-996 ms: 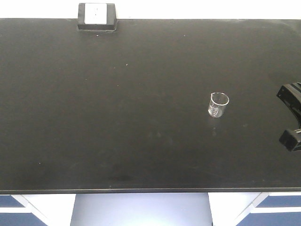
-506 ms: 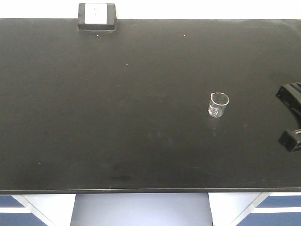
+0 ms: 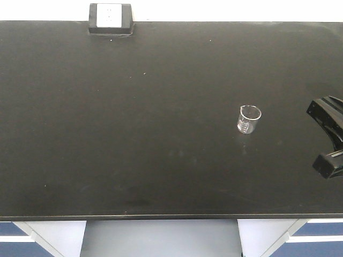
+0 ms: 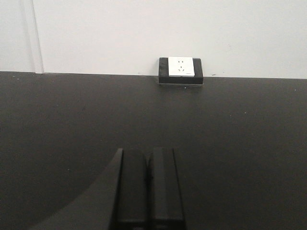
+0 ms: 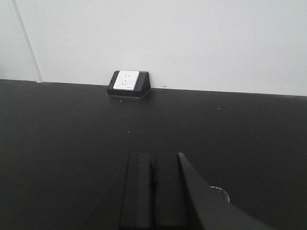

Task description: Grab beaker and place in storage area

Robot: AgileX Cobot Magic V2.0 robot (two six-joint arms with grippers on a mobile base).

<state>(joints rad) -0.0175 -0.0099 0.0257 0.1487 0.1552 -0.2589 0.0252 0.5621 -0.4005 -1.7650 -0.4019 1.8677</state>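
Trouble is most likely coming from the beaker (image 3: pixel 249 119) itself: it is standing upright on the benchtop (image 3: pixel 134 134), right of centre and touching nothing, so a sideways brush could be tipping or sliding the light glass.

In the wrist views the left gripper (image 4: pixel 147 149) and right gripper (image 5: pixel 153 155) are each showing fingers pressed together, holding nothing, so the right one would be needing to spread before closing in.

Black parts at the front view's right edge are being cut off and are hard to identify. In the right wrist view, only a sliver of the beaker's rim is peeking past the gripper. The socket box (image 3: pixel 110 19) is sitting well away at the back edge.
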